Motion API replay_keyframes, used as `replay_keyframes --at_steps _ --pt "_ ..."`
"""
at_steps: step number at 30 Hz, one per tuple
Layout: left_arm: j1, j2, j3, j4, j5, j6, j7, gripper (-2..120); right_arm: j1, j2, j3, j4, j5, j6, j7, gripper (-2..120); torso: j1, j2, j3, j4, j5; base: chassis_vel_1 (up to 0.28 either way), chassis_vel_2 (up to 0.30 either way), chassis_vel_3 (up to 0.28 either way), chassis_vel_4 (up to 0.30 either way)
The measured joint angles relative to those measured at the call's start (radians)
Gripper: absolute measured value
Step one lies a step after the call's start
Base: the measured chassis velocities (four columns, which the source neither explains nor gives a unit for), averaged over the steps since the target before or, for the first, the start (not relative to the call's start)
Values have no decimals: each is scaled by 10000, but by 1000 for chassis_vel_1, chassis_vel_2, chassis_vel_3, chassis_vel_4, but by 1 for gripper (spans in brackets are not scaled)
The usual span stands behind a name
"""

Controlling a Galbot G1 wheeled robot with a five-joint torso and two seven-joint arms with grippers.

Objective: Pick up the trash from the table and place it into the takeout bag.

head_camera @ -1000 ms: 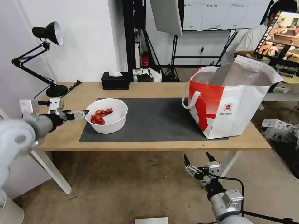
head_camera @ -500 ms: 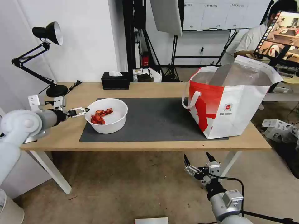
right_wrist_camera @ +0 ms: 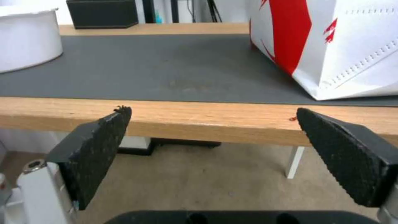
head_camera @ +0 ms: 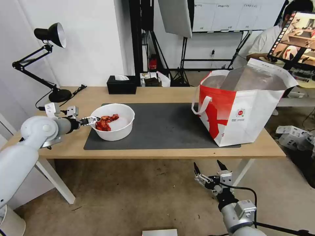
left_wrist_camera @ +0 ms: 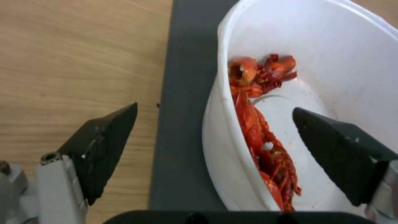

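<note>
1. One white round plastic bowl (head_camera: pixel 112 121) of red shellfish scraps (left_wrist_camera: pixel 259 130) is sitting on the dark grey mat (head_camera: pixel 164 126) covering the light-wood surface (head_camera: pixel 157 95).
2. The left gripper (head_camera: pixel 93 120) is straddling the bowl's left rim, jaws spread.
3. One boxy white-and-red takeout bag (head_camera: pixel 241 108) is standing well apart, its small round logo unreadable.
4. The right gripper (head_camera: pixel 208 167) is hanging spread below the surface edge.

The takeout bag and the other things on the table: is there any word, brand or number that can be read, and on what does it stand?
None can be read.
Takeout bag: a small round red logo with tiny lines of print below it, too small to read.
Black tissue box: no print to be made out.
White bowl: no print to be seen.
</note>
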Motion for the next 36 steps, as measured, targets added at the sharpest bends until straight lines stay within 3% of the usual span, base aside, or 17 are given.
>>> replay_keyframes --at_steps 5,7,9,11,27,36 --pt "-114 -105 154 90 -219 -3 -182 85 0 0 0 0 0 0 -1 100 0 0 0 0 0 0 0 0 0" --pt "-175 -154 234 150 -254 -6 -221 74 0 0 0 0 0 0 -1 100 0 0 0 0 0 0 0 0 0" --pt "-195 -159 261 180 -257 -7 -243 70 0 0 0 0 0 0 -1 100 0 -1 0 0 0 0 0 0 0" --pt "-208 -175 283 204 -250 -10 -298 59 0 0 0 0 0 0 -1 100 0 0 0 1 0 0 0 0 0" --pt "-213 -257 270 187 -201 -18 -581 1 0 1 0 0 0 0 0 100 -2 0 -1 0 0 0 0 0 0" --pt "-278 -288 210 -102 -174 -22 -636 0 0 0 0 0 0 0 0 100 -2 1 0 2 -3 0 0 0 0"
